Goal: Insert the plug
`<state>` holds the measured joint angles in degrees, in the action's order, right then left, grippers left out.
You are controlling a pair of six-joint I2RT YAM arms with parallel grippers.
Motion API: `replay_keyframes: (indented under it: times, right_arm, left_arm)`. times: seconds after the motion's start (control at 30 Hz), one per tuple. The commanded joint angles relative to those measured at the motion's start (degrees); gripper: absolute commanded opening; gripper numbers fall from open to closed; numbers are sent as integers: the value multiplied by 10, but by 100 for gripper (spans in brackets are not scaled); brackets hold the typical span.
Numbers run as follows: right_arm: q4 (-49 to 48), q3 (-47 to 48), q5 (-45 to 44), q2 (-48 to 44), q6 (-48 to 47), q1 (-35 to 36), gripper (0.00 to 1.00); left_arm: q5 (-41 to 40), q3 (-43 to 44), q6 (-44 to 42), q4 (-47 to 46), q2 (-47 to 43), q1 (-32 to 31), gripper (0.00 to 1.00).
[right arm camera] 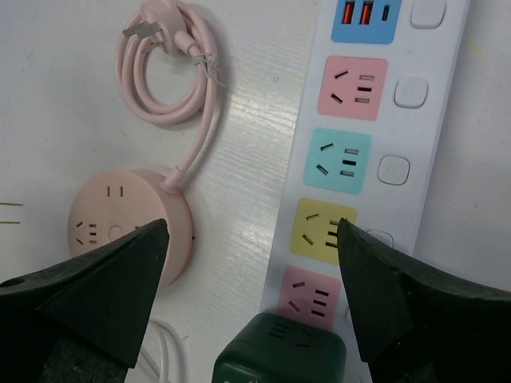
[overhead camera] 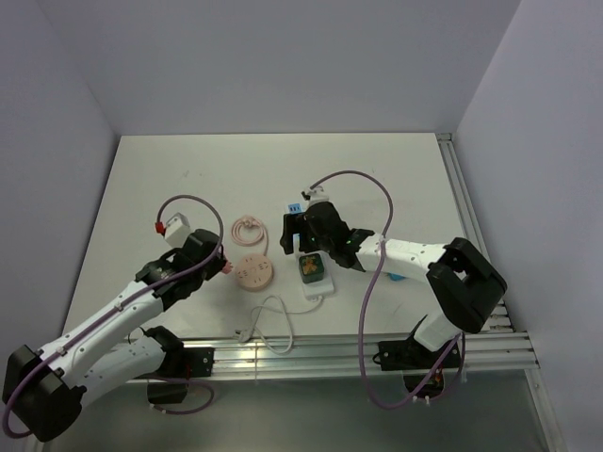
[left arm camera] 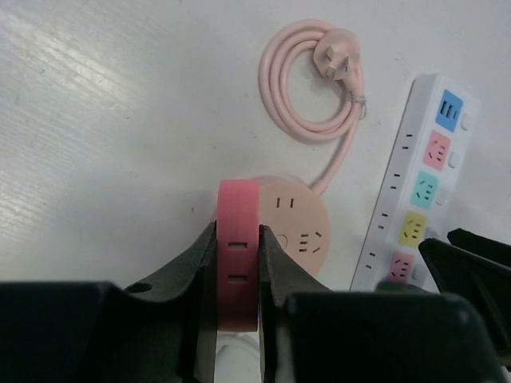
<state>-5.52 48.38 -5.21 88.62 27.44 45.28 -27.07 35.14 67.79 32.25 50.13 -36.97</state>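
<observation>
- Plug (left arm camera: 238, 275), pink and slotted: pinched between the left gripper (left arm camera: 238, 235) fingers, at the rim of the round pink socket (left arm camera: 302, 227). Only the left wrist view shows this clearly.
- Right gripper (right arm camera: 252, 231): spread wide over the power strip (right arm camera: 415, 132), with a green adapter (right arm camera: 279, 351) below the gap.

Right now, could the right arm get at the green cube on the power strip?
Probably yes: the right gripper hangs open over the green cube, fingers either side, nothing between.
</observation>
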Motion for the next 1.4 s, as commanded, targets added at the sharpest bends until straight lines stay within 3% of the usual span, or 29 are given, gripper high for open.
replay_keyframes:
  times: [0.0, 0.17, 0.33, 0.47, 0.83, 1.37]
  right_arm:
    - [-22, -3, -22, -28, 3, 0, 92]
    - [-27, -11, -28, -37, 2, 0, 92]
    - [-27, -11, -27, -39, 2, 0, 92]
    - [-27, -13, -27, -41, 2, 0, 92]
    - [-27, -11, -27, -38, 1, -1, 92]
    - [-30, -13, -22, -35, 2, -3, 92]
  left_arm:
    - [-25, 45, 37, 33, 18, -1, 0]
    - [-48, 103, 107, 147, 75, -1, 0]
    - [7, 72, 18, 30, 51, -7, 0]
    - [9, 69, -6, 9, 40, -20, 0]
    - [-65, 161, 19, 104, 202, -115, 0]
    - [-92, 206, 24, 158, 293, -131, 0]
